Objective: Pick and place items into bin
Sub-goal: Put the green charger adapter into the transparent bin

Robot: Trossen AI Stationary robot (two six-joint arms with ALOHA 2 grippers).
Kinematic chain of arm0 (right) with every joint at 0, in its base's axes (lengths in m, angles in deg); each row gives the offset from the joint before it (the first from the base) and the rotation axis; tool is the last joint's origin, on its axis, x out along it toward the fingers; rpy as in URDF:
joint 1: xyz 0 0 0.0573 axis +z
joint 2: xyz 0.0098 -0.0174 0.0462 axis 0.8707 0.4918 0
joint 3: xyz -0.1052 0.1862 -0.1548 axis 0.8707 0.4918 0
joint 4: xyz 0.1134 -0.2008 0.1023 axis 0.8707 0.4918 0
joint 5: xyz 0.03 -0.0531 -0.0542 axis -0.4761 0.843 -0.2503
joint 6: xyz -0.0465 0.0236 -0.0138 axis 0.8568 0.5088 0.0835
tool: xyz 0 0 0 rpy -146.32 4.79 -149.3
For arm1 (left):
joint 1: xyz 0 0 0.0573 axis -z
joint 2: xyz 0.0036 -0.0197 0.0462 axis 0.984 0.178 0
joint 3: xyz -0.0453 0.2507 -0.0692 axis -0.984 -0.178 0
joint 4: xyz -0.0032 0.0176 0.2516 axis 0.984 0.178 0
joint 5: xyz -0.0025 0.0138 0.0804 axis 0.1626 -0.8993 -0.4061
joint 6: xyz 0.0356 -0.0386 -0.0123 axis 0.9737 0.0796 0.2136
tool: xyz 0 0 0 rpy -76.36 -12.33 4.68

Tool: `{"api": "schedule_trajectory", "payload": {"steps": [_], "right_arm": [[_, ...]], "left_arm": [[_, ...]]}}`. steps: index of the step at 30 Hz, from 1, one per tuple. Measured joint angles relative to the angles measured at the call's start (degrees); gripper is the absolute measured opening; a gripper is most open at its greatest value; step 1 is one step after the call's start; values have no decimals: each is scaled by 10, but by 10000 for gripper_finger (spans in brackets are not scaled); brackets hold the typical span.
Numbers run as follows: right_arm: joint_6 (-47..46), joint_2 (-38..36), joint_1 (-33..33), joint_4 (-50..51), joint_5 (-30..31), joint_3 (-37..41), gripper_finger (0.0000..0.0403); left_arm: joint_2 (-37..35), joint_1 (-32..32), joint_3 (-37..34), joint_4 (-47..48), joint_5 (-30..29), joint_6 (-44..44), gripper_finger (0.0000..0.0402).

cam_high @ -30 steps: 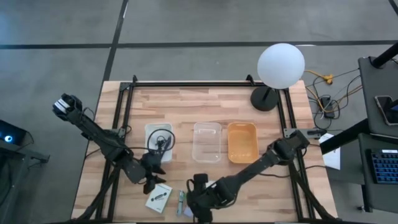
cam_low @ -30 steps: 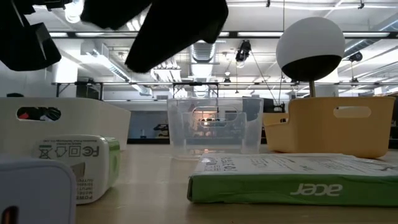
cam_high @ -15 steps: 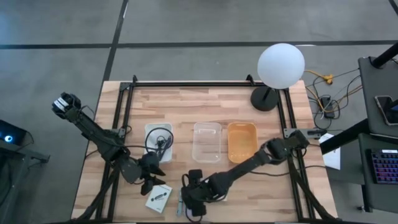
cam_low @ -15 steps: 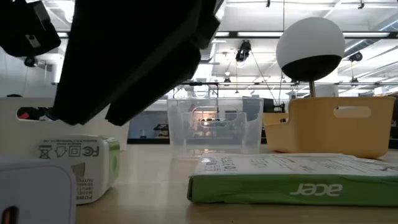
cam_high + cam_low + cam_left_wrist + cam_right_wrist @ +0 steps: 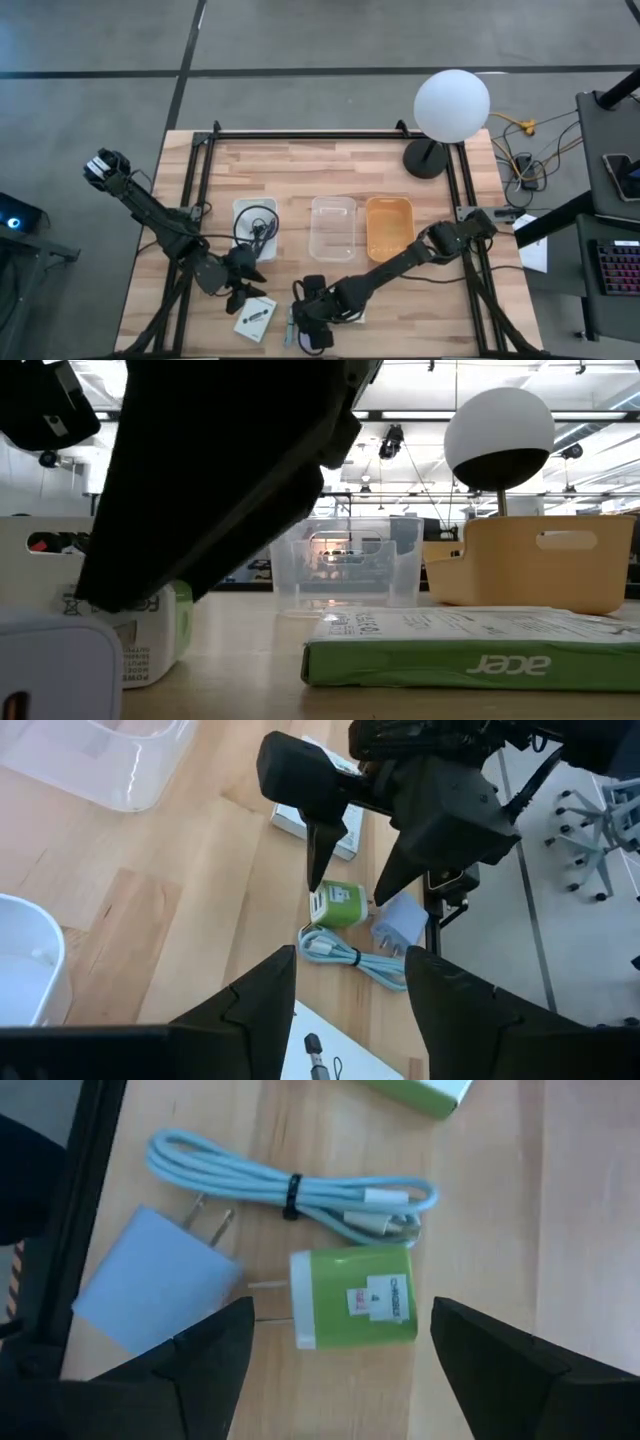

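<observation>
**A:** Claws first; where does each one stand?

**B:** Right claw (image 5: 345,870) hangs over the near edge of the worktop (image 5: 330,170), its two fingers spread wide with nothing between them; it sits straight above the green charger plug (image 5: 355,1312), not touching it; left claw (image 5: 243,291) is raised at the near left, fingers parted and empty, just beside the white card (image 5: 256,317).

**A:** And the things to be binned?

**B:** Green plug lies on its side on the wood; a pale blue adapter (image 5: 155,1292) is just beside it, prongs toward the coiled light-blue cable (image 5: 290,1193), which lies next to both; a flat green-and-white box (image 5: 470,648) rests close by to the right.

**A:** Bins?

**B:** Three in a row at mid-worktop; white bin (image 5: 238,212) on the left holding a black cable (image 5: 260,226); clear bin (image 5: 332,228) in the middle; orange bin (image 5: 390,228) on the right; a round white lamp (image 5: 452,105) stands at the far right.
</observation>
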Motion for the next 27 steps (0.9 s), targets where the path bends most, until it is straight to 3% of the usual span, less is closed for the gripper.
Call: {"api": "schedule_trajectory", "payload": {"steps": [19,27], "right_arm": [[-23,-1,-14,-14,-34,19,206],[-118,-19,-15,94,32,-62,166]], "left_arm": [[0,0,0,-1,0,15,173],[0,0,0,-4,0,15,173]]}}
